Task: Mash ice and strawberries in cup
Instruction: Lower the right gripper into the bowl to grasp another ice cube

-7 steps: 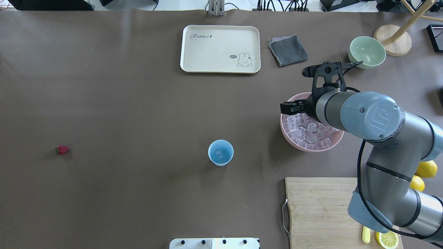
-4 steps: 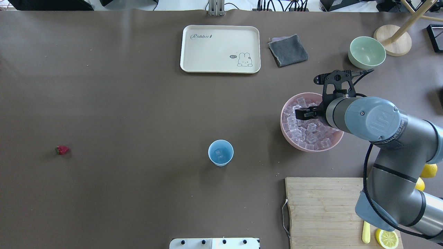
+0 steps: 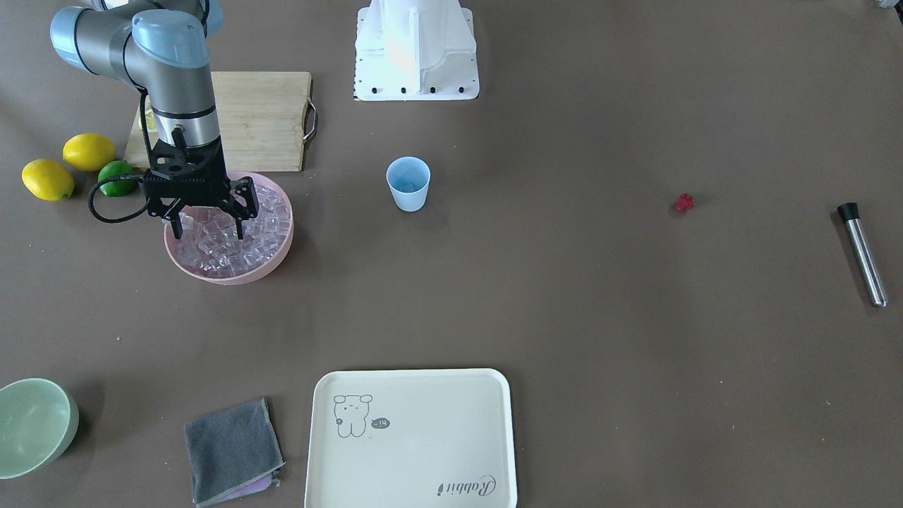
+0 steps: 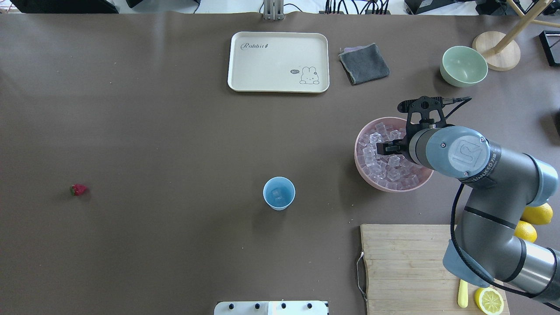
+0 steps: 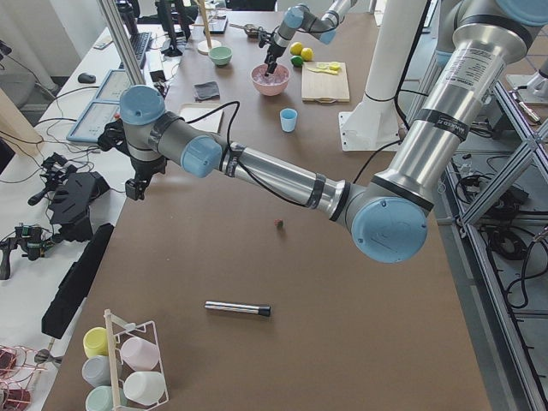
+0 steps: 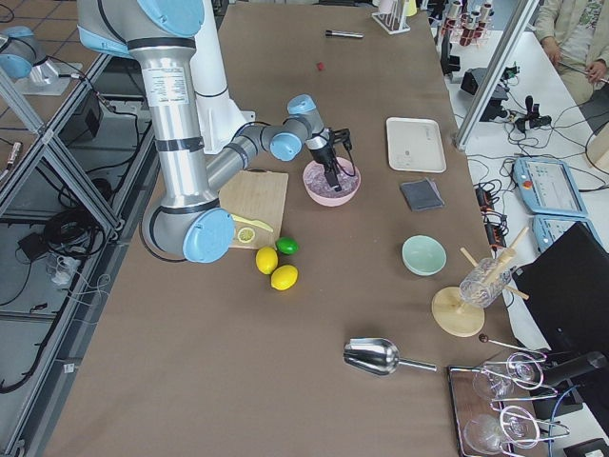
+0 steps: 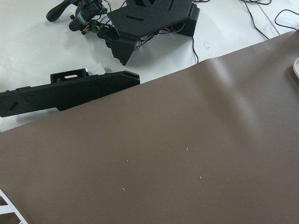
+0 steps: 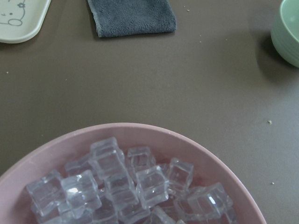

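My right gripper (image 3: 207,229) is spread wide and grasps nothing. Its two black fingers point down into the pink bowl (image 3: 229,277), right of the middle of the worktop. The tips are about level with the top cubes, and I cannot tell if they touch.

The ice (image 8: 140,182) is clear and glassy, in small cubes with rounded corners, heaped loosely in the bowl. The bowl itself is round, smooth and matte.

The cup (image 4: 288,200) is a small light blue plastic tumbler, tapered. It stands upright near the middle of the worktop, well apart from the bowl. The overhead view shows one cube (image 4: 277,192) at its bottom; the front-facing view shows only the blue inside.

The strawberry (image 4: 78,189), tiny and dark red, lies on the brown worktop toward the left edge. A steel rod (image 3: 862,254) with a black cap lies even nearer to that edge. It is seen from the front but is outside the overhead view.

My left gripper (image 5: 133,185) appears only in the left side view, toward the left of the picture, and it is open.
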You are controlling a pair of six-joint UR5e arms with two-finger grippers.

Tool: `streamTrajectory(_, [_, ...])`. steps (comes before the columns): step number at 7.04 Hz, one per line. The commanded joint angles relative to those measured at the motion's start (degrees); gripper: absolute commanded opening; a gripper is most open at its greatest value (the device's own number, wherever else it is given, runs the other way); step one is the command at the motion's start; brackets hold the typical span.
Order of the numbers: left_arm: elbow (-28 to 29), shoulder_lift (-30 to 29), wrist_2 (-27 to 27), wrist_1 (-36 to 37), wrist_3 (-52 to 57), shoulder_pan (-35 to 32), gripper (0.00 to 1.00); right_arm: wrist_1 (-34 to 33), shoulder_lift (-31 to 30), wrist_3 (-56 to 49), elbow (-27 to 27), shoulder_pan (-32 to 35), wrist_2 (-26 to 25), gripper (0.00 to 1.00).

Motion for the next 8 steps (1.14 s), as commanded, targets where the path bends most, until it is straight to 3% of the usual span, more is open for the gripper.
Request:
streamTrajectory(1, [-0.4,0.1,0.0,0.0,-0.1,0.0,0.98,0.0,0.1,0.8,-1.7,-1.0,0.4,0.97])
streamTrajectory(4, [-0.1,0.1,0.1,0.0,0.1,0.1,0.98,0.0,0.2,0.8,-2.0,-1.5,0.4,0.94])
streamTrajectory(5, [-0.1,0.1,0.1,0.0,0.1,0.1,0.98,0.0,0.2,0.8,-1.9,-1.7,0.4,0.72])
streamTrajectory(6, [0.1,0.1,0.1,0.1,0.2,0.1,0.98,0.0,0.3,0.7,-1.7,-1.8,0.6,0.29])
streamTrajectory(7, [0.6,0.0,0.1,0.0,0.2,0.1,0.98,0.0,0.4,0.1,-1.5,-1.8,0.6,0.0])
streamTrajectory(8, [1.0,-0.1,0.1,0.1,0.2,0.1,0.98,-0.2,1.4,0.0,-1.5,-1.5,1.3,0.0])
